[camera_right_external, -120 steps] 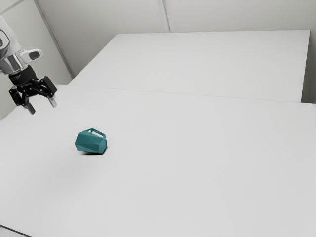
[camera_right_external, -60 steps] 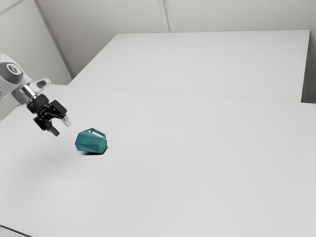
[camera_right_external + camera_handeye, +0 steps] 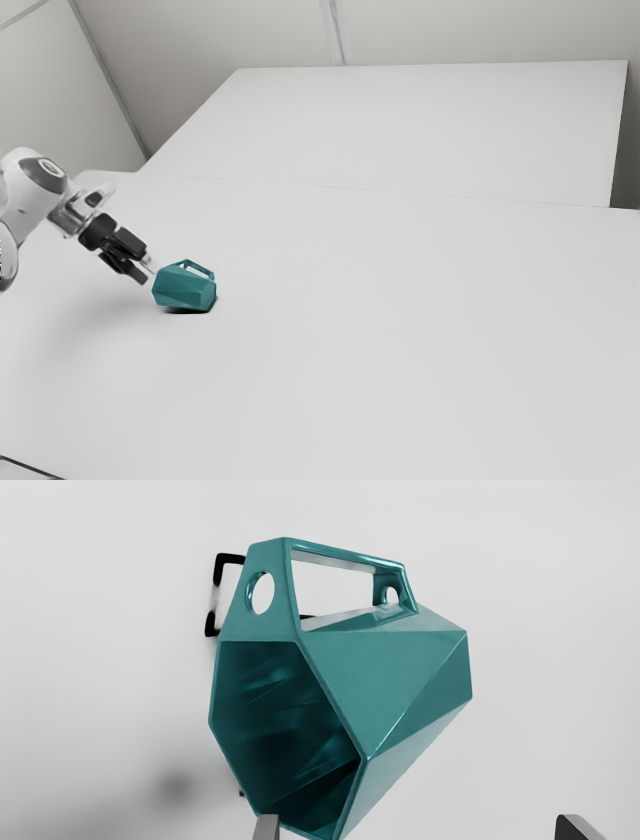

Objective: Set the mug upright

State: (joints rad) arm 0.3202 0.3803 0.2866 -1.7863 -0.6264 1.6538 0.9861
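Note:
My gripper (image 3: pixel 146 272) is tilted beside the teal mug (image 3: pixel 184 288) in the exterior view, close to the mug's exterior-view-left end. The mug lies on its side on the white table, its handle raised. In the wrist view the mug (image 3: pixel 365 680) has its open mouth facing my hand, and the handle spans its upper side. The gripper (image 3: pixel 417 827) is open, its fingertips far apart. One fingertip overlaps the lower rim of the mouth; whether it touches cannot be told. The other stands off the mug's side.
The white table (image 3: pixel 400 330) stretches around the mug. Beyond it in the exterior view stands a raised white surface (image 3: pixel 420 130), with pale walls behind. A dark line crosses the exterior view's lower left corner.
My hand has come down and toward the exterior view's right, tilting as it moved, and is now close to the mug. The mug has stayed where it was.

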